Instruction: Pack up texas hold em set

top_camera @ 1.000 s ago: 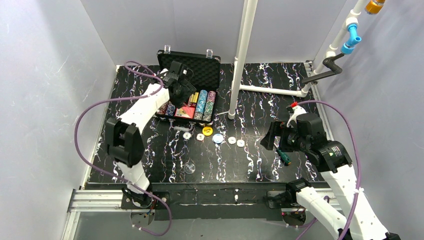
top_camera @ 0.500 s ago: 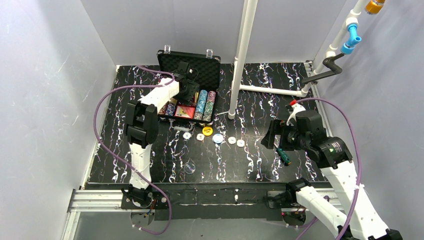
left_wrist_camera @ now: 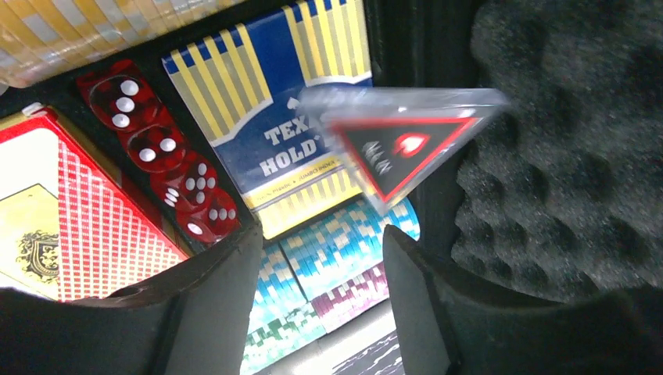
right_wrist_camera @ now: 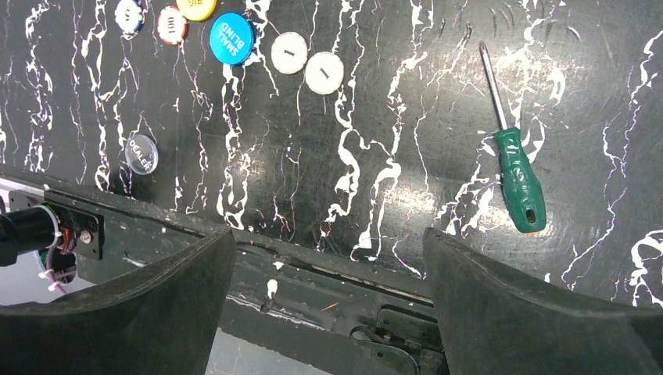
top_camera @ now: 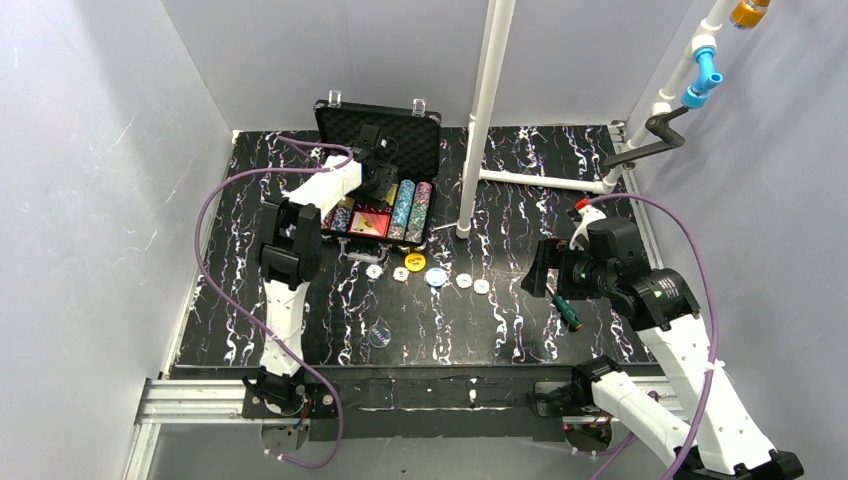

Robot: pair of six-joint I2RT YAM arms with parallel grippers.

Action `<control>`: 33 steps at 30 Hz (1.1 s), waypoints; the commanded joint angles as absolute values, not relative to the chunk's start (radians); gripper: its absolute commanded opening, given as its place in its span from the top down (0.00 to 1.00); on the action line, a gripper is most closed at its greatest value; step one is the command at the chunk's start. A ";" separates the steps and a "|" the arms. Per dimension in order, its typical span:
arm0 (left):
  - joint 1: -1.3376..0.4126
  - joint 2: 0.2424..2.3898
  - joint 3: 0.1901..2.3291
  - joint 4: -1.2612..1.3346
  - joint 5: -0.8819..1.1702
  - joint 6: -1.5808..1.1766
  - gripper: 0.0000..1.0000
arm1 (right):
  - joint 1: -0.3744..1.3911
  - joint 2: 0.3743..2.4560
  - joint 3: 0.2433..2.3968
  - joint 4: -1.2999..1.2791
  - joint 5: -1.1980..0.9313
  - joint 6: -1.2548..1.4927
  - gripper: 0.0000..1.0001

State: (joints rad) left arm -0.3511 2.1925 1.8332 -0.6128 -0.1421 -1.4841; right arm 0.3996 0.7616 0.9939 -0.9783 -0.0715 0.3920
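Observation:
The black foam-lined case (top_camera: pixel 400 140) stands open at the back of the table, with chip rows (top_camera: pixel 412 208) and a red card deck (top_camera: pixel 370 222) inside. My left gripper (top_camera: pixel 378 175) hovers over the case interior, open and empty (left_wrist_camera: pixel 313 305). In the left wrist view the red triangle (left_wrist_camera: pixel 399 152), in clear plastic and blurred, sits tilted over a blue card box (left_wrist_camera: pixel 266 94) against the foam lid, clear of my fingers. Red dice (left_wrist_camera: pixel 168 168) lie beside the red deck (left_wrist_camera: pixel 70 211). Round discs (top_camera: pixel 435 278) lie loose in front of the case. My right gripper (top_camera: pixel 545 272) is open and empty (right_wrist_camera: pixel 328 305).
A green-handled screwdriver (right_wrist_camera: pixel 516 176) lies on the table right of the discs, below my right gripper (top_camera: pixel 568 312). A clear dealer disc (right_wrist_camera: pixel 141 153) lies alone nearer the front. A white pipe post (top_camera: pixel 480 120) stands just right of the case, with a pipe along the back.
My left arm folded its elbow in and its gripper moved a little right and back over the case. The right arm barely moved.

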 commanded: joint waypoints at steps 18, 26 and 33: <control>-0.366 2.076 1.808 -0.375 -0.162 -0.887 0.23 | 0.402 0.780 0.992 -0.928 -0.078 0.376 0.03; -0.371 2.116 1.908 -0.374 -0.142 -0.367 0.22 | 0.402 0.792 0.994 -0.935 -0.073 0.376 0.03; -0.371 2.172 1.961 -0.401 -0.161 -0.160 0.23 | 0.402 0.808 1.007 -0.944 -0.064 0.386 0.03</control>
State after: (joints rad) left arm -0.3695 2.1677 1.9385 -0.3885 -0.1379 -0.3641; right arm 0.3996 0.8051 0.9874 -0.9661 -0.0734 0.3874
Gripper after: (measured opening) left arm 0.767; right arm 0.964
